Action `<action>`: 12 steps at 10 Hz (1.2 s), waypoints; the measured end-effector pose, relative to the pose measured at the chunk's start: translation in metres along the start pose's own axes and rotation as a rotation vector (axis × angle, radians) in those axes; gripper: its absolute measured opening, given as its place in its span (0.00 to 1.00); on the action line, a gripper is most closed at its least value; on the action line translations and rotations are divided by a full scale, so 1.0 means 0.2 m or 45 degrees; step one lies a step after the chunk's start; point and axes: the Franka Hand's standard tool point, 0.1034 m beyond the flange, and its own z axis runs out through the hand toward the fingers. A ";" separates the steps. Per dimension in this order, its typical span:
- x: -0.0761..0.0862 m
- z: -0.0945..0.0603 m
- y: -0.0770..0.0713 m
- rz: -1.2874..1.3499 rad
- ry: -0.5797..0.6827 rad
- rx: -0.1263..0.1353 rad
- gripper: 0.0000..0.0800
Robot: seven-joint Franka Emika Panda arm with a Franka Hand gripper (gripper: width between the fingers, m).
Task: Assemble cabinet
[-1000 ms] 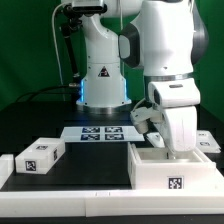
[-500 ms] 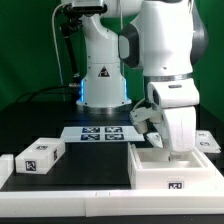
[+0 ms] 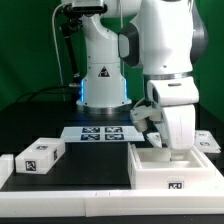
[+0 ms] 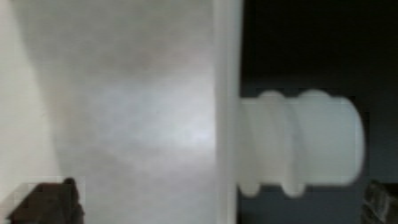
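Note:
The white cabinet body [image 3: 165, 172] stands at the front on the exterior view's right, open side up, with a marker tag on its front face. My gripper [image 3: 166, 148] reaches down into its open top; the fingertips are hidden behind the wall. In the wrist view a blurred white panel [image 4: 125, 100] and a ribbed white knob [image 4: 299, 140] fill the picture. My dark fingers [image 4: 45, 202] sit at the far corners, wide apart, with the gripper [image 4: 214, 208] open over the white part. A small white tagged block [image 3: 38, 157] lies at the exterior view's left.
The marker board [image 3: 100, 132] lies flat in the middle in front of the robot base. Another white tagged piece [image 3: 208, 142] sits behind the cabinet body at the exterior view's right. A low white rim [image 3: 60, 188] runs along the table's front.
The cabinet body has shifted slightly, so its front tag sits a little lower than one second ago. The arm has hardly moved.

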 end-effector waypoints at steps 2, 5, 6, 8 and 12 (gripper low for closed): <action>0.04 -0.14 -0.07 0.059 -0.010 -0.027 1.00; 0.19 -0.25 -0.28 0.201 0.006 -0.050 1.00; 0.28 -0.26 -0.36 0.236 0.020 -0.050 1.00; 0.46 -0.20 -0.48 0.222 0.082 -0.077 1.00; 0.47 -0.14 -0.50 0.218 0.086 -0.059 1.00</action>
